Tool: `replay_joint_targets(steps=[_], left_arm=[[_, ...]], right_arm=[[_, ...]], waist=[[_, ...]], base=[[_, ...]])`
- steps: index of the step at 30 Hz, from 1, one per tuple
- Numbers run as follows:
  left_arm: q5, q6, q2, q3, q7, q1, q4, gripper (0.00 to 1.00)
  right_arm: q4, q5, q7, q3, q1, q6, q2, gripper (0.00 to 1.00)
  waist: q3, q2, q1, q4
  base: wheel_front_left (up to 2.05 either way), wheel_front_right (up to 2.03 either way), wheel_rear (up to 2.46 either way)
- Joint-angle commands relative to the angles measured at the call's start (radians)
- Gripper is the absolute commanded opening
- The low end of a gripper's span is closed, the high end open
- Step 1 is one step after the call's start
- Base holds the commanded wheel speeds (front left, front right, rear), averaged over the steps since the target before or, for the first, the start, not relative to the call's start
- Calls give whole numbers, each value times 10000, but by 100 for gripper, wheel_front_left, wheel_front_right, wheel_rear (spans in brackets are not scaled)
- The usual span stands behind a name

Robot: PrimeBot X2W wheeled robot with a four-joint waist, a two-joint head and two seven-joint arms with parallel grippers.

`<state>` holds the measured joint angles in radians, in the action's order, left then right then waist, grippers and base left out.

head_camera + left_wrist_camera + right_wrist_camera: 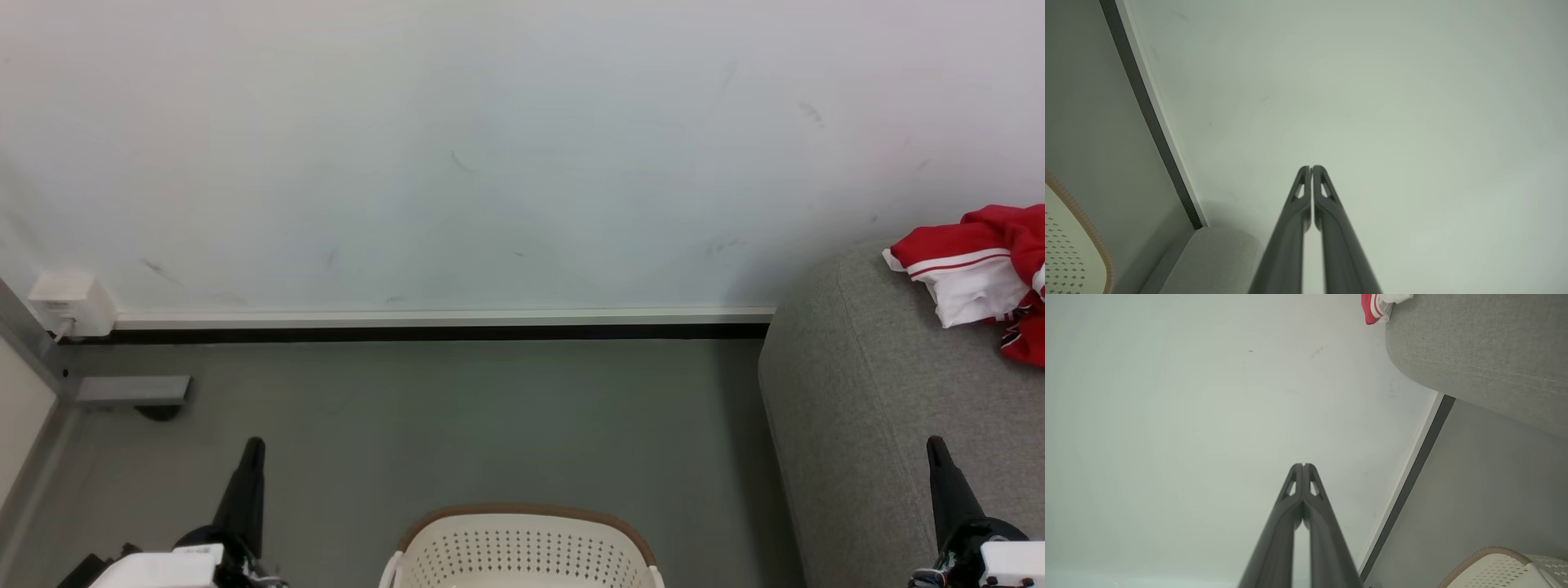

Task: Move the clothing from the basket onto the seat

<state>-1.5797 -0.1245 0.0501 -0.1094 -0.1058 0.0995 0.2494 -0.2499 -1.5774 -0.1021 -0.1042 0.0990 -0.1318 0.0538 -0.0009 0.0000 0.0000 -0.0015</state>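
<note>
Background: pale wall [490,163], grey floor [490,425].
Clothing [971,269]: red-and-white heap on seat [865,425], at its far edge by wall.
Basket [522,547]: on floor, left of seat, not touching it.
Left gripper [1311,167]: fingers clenched, holding nothing.
Right gripper [1303,464]: fingers clenched, holding nothing.

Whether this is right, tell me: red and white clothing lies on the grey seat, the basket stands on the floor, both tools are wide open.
One slip: both tools are shut, not wide open. The left wrist view shows the left tool closed to its tip, the right wrist view the right tool likewise. The clothing lies on the seat, the basket on the floor.
</note>
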Motion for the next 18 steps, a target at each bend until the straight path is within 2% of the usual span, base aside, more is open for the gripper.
replay_joint_targets(steps=[1, 18], left_arm=[[-190, -79, 16, -50, -76, 122, -52, 0], [-393, -92, 1, -74, -122, 140, -61, 0]], right_arm=[[79, -256, -59, -57, 117, 20, 6, 0], [85, -380, -114, -98, 163, 21, -8, 0]], waist=[[13, 0, 0, 5], [40, 0, 0, 15]], base=[[0, 0, 0], [0, 0, 0]])
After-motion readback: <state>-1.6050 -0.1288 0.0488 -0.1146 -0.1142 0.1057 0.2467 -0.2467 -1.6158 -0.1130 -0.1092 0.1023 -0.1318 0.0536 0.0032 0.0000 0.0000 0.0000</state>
